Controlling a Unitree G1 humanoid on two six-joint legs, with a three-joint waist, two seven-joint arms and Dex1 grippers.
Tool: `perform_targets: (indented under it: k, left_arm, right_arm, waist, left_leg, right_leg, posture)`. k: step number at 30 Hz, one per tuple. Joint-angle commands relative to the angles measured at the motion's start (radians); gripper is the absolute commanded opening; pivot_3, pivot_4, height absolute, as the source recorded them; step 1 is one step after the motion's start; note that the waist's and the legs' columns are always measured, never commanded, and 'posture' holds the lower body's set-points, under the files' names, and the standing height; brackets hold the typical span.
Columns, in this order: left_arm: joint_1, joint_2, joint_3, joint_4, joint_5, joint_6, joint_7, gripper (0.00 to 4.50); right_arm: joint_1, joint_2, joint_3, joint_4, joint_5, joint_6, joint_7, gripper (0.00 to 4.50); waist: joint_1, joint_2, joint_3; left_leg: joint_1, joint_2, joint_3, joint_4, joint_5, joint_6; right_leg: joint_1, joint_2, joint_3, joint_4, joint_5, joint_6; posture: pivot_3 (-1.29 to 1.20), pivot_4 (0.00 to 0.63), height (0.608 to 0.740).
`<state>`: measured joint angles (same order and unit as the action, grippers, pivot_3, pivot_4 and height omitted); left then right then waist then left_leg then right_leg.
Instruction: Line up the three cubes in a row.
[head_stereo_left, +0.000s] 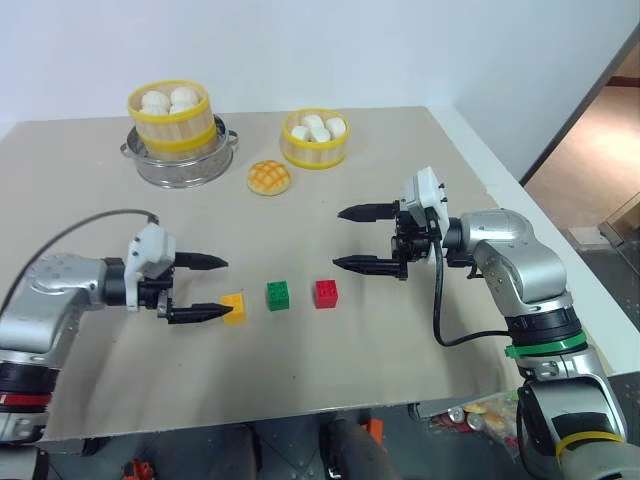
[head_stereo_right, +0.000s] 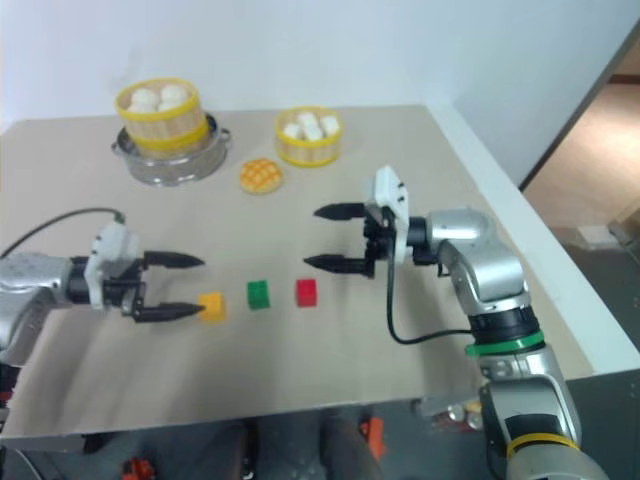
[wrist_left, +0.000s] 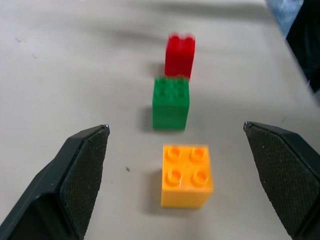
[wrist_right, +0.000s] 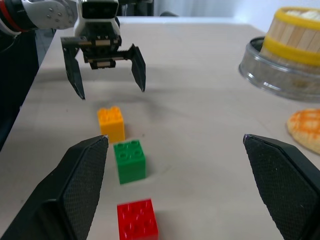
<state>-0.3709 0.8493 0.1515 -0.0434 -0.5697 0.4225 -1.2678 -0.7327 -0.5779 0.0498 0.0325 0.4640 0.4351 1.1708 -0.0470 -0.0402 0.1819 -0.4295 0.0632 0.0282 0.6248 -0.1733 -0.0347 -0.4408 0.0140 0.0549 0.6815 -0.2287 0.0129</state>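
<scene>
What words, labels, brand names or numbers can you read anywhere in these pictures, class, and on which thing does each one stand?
None: no readable text shows on the orange-yellow cube, green cube, red cube, steamer baskets or table.

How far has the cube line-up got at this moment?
Looks done: the orange-yellow studded plastic cube, green studded plastic cube and red studded plastic cube sit in a row on the beige table, small gaps between them. In hand: nothing; the left gripper and right gripper are both open, holding nothing. Left: apparently only pulling the arms back.
</scene>
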Motion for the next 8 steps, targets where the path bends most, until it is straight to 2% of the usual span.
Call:
perform_targets:
  k: [1, 4, 8]
  left_arm:
    - [-0.018, -0.028, 0.112, -0.004, 0.024, 0.026, 0.220, 4.46]
    - [0.036, -0.076, 0.103, -0.001, 0.197, -0.094, 0.417, 4.46]
    - [0.116, -0.144, 0.120, -0.041, 0.214, -0.044, 0.536, 4.46]
  right_arm:
    - [-0.001, 0.003, -0.075, 0.008, -0.025, -0.050, -0.101, 4.50]
    - [0.041, 0.036, -0.077, 0.075, -0.104, -0.168, -0.188, 4.50]
    - [0.075, 0.058, -0.070, 0.112, -0.140, -0.224, -0.223, 4.50]
  waist:
    - [0.001, 0.000, 0.000]
    - [0.001, 0.000, 0.000]
    - [0.000, 0.000, 0.000]
  left_leg:
    - [0.000, 0.000, 0.000, 0.000, 0.000, 0.000]
    - [0.002, -0.001, 0.000, 0.000, 0.000, 0.000]
    - [0.003, -0.001, 0.002, -0.001, 0.000, 0.000]
  right_leg:
    - [0.001, 0.000, 0.000, 0.000, 0.000, 0.000]
    - [0.002, 0.000, 0.001, 0.000, 0.000, 0.000]
    - [0.002, -0.001, 0.003, 0.000, 0.000, 0.000]
  posture:
    - [0.00, 0.150, 0.740]
    - [0.00, 0.150, 0.740]
    - [0.00, 0.150, 0.740]
